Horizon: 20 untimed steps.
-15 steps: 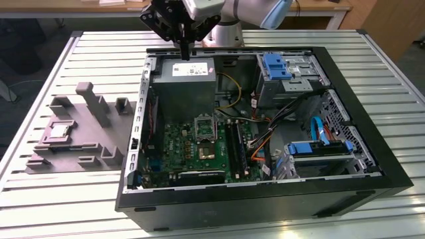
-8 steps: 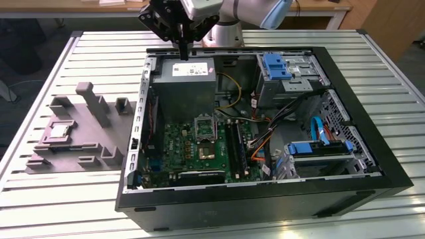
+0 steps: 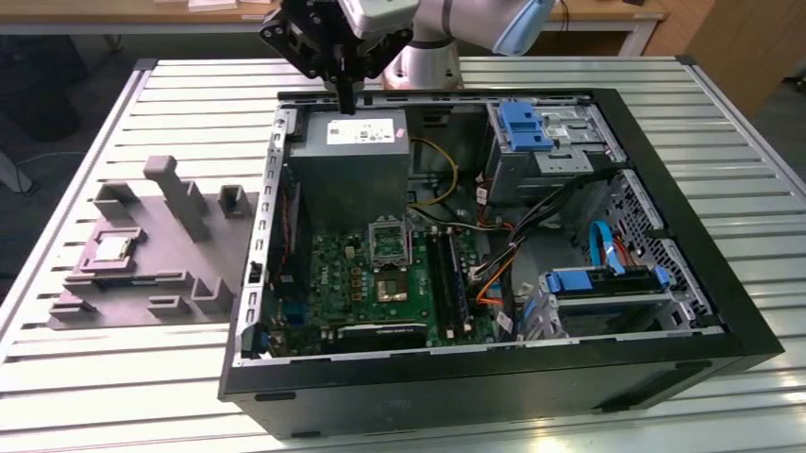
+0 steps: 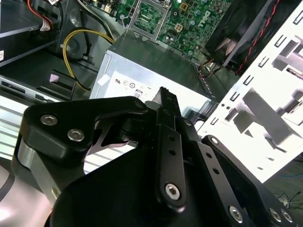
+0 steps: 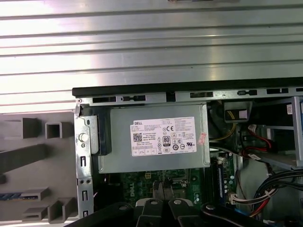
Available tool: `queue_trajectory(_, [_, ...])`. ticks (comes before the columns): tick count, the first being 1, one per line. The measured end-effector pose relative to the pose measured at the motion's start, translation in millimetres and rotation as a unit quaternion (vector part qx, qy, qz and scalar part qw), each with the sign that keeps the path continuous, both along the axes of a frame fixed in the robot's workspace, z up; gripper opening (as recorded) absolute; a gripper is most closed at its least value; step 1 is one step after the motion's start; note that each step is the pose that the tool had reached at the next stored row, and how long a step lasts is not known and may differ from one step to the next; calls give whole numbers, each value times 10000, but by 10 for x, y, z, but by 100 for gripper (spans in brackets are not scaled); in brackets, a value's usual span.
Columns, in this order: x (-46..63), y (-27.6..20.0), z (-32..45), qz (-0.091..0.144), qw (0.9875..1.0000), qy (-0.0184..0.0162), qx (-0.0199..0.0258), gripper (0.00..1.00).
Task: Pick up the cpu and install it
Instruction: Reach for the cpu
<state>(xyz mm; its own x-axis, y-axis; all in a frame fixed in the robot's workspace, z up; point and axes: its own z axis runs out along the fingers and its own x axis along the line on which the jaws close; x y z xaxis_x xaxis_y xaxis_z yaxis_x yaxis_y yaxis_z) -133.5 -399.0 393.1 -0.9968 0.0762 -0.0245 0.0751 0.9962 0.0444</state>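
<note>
Exterior view: gripper (image 3: 344, 104) hovers over the power supply (image 3: 359, 165) at the 12 o'clock edge of the case (image 3: 504, 382); fingers pressed together, nothing between them. The cpu (image 3: 111, 247) lies flat in a pocket of the grey tray (image 3: 158, 288), outside the case, at roughly 8 o'clock from the gripper and well apart; not yet picked. Socket (image 3: 388, 241) lies at 6 o'clock from the gripper. Risks, as judged: fingers left together would press on the lid rather than straddle it; the tray post (image 3: 183, 203) could snag them; a tilted grip could bend socket pins.
</note>
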Motion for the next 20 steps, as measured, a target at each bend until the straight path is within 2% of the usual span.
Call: queue_trajectory(20, [-82,0,-1,0,10000,0,0,11])
